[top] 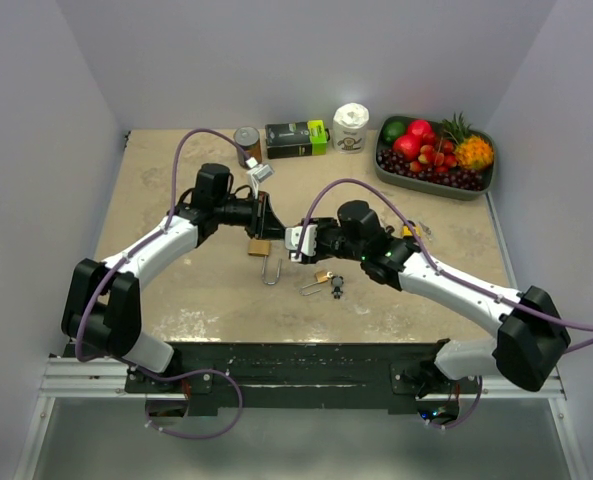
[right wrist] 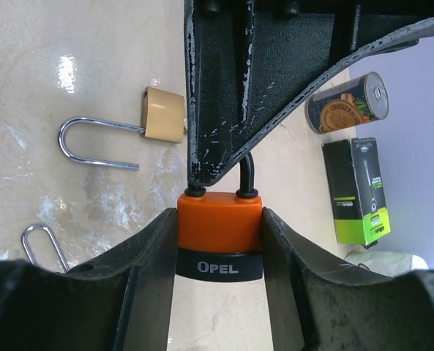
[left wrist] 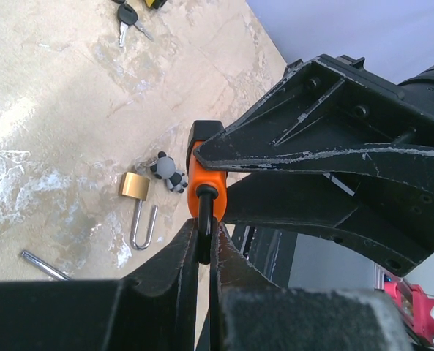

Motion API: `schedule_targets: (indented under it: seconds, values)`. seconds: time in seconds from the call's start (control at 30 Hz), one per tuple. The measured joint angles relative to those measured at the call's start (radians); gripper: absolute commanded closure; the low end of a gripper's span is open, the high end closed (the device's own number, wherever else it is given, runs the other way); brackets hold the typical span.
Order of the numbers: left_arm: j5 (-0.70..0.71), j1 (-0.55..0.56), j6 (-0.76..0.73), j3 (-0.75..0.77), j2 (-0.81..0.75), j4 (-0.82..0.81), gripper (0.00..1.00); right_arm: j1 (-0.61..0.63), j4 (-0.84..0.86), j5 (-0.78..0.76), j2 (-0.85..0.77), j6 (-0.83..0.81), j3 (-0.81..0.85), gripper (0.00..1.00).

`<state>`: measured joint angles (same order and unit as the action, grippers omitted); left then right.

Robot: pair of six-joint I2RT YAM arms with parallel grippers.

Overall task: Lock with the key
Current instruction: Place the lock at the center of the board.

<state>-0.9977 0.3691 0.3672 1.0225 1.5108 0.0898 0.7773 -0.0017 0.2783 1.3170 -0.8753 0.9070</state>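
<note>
**Orange padlock held off the tabletop between both tools**

- Orange padlock [right wrist: 217, 228]: black base band reads "OPEL". It sits mid-air over the centre of the tabletop [top: 176, 295], touching nothing below.
- Right tool [right wrist: 218, 216]: clamped on the lock body, one finger on each orange side face.
- Left tool [left wrist: 204, 235]: pinched tight on the black shackle [left wrist: 204, 212], coming in from the opposite side, so the two tools meet nose to nose.
- In the right wrist view both shackle legs run down into the top of the orange body. I can't tell whether it is latched.
- Keys [left wrist: 129, 16]: flat on the tabletop beside the right arm, well apart from the held lock.
- Brass padlock [top: 259, 247]: lying just below the left tool with its long chrome shackle swung open.
- Small brass padlock [left wrist: 135, 186]: on the tabletop in front of the right tool, shackle up out of the body. A panda charm [left wrist: 168, 172] lies just beside it.
- Back edge, left to right: can [top: 247, 143], a black-and-green box [top: 297, 138] and a white tub [top: 351, 127].
- Fruit tray [top: 488, 185]: far right corner, full of fruit. All of these are well apart from the lock.
</note>
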Motion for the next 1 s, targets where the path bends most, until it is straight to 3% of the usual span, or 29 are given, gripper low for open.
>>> schedule_targets:
  seconds: [0.03,0.07,0.13,0.17,0.2,0.27,0.3,0.33,0.37,0.4,0.47,0.6,0.8,1.0]
  values:
    - [0.003,0.0,0.0,0.0,0.0,0.0,1.0,0.001,0.001,0.0,0.001,-0.001,0.0,0.73]
    - [0.004,0.0,0.0,0.0,0.0,0.0,1.0,0.001,0.002,-0.001,0.002,-0.001,0.0,0.88]
    - [0.007,0.0,0.0,0.0,0.0,0.0,0.91,0.001,0.004,-0.002,0.005,-0.001,0.0,1.0]
    - [0.008,0.0,0.0,0.0,0.0,0.0,0.84,0.001,0.004,-0.003,0.006,-0.001,0.0,1.0]
    - [0.009,0.0,0.0,0.0,0.0,0.0,0.7,0.001,0.005,-0.005,0.006,0.0,0.0,1.0]
    - [0.009,0.0,0.002,0.0,0.0,-0.003,0.6,0.001,0.006,-0.011,0.006,0.011,0.0,1.0]
    - [0.008,-0.002,0.009,0.0,-0.001,-0.011,0.49,0.001,0.003,-0.022,0.008,0.028,0.0,1.0]
    - [0.009,-0.003,0.013,-0.002,-0.004,-0.021,0.31,0.0,0.003,-0.032,0.013,0.049,0.0,1.0]
    - [0.013,-0.007,0.018,-0.006,-0.01,-0.035,0.25,-0.001,0.002,-0.04,0.019,0.069,0.0,1.0]
    - [0.018,-0.016,0.023,-0.012,-0.021,-0.05,0.12,-0.007,0.0,-0.051,0.026,0.1,0.0,1.0]
    - [0.039,-0.043,0.043,-0.034,-0.052,-0.09,0.01,-0.029,-0.014,-0.059,0.039,0.166,0.002,1.0]
    - [0.113,-0.114,0.061,-0.053,-0.116,-0.136,0.01,-0.124,-0.061,-0.082,0.079,0.35,0.033,1.0]
    - [0.345,-0.157,0.043,-0.069,-0.202,-0.168,0.01,-0.295,-0.124,-0.178,0.175,0.69,0.092,1.0]
    - [0.564,-0.159,-0.005,-0.166,-0.343,-0.246,0.01,-0.325,-0.167,-0.288,0.197,0.912,0.091,1.0]
